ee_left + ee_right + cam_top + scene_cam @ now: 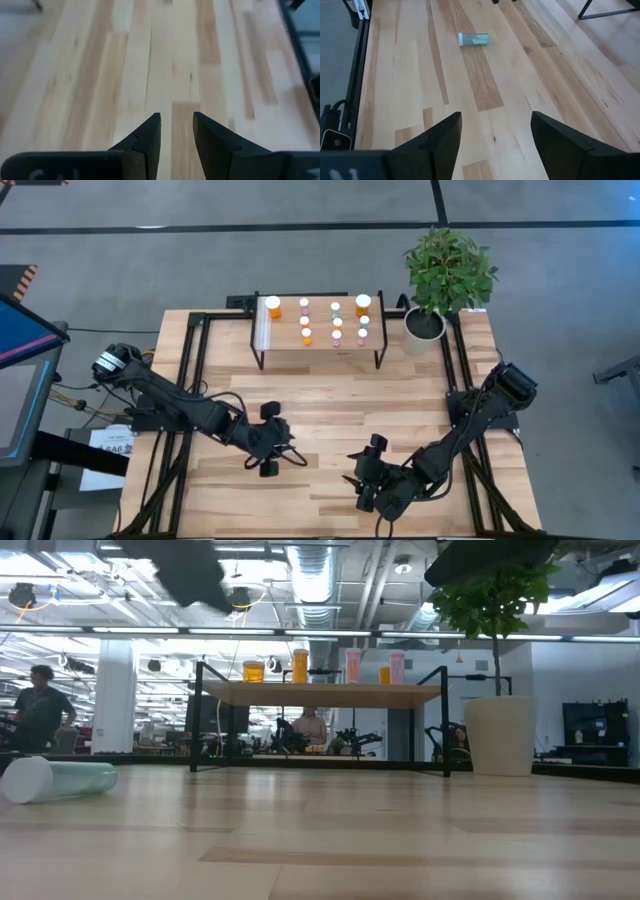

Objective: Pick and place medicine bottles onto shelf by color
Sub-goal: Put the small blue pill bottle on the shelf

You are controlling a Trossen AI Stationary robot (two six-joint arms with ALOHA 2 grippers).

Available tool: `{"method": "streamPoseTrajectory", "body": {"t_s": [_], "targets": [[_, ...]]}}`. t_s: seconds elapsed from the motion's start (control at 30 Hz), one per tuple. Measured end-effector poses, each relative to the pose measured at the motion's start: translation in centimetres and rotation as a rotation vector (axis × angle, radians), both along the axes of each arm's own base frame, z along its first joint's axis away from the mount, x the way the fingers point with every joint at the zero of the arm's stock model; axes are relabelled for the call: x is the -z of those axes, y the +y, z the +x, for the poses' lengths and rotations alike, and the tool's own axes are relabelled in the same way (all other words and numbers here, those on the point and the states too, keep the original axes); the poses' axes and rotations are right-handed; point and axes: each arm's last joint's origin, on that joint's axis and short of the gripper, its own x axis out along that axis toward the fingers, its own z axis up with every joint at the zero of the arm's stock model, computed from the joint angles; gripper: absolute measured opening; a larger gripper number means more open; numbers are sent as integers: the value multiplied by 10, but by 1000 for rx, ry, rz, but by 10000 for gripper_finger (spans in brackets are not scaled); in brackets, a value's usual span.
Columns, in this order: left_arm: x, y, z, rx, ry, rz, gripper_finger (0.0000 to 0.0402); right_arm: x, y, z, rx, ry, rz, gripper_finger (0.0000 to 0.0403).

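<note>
The green bottle (473, 39) lies on its side, crosswise, ahead of the wide-apart right claw (496, 116), possibly nearer the narrowly parted, empty left claw (176, 115).

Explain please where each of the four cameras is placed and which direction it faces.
High view: above the table, looking straight down; shelf, both arms.
Low view: at tabletop height, looking level toward the shelf; a lying green bottle; part of an arm overhead.
Left wrist view: looks at bare tabletop past the left gripper, fingers apart, empty.
Right wrist view: past the right gripper, open, toward the same green bottle, shared with the low view.
</note>
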Motion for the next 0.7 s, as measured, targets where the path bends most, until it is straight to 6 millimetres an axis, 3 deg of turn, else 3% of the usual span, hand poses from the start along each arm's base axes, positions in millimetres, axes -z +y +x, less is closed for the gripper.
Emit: {"method": "streamPoseTrajectory", "body": {"t_s": [0.37, 0.53, 0.7], "targets": [[17, -24, -46, -14, 271, 105, 103, 0, 3, -1, -7, -11, 8, 260], [27, -33, -56, 132, 313, 155, 103, 0, -1, 2, -13, 0, -20, 260], [28, -47, -61, 472, 310, 221, 105, 0, -4, 4, 0, -2, -15, 260]]}}
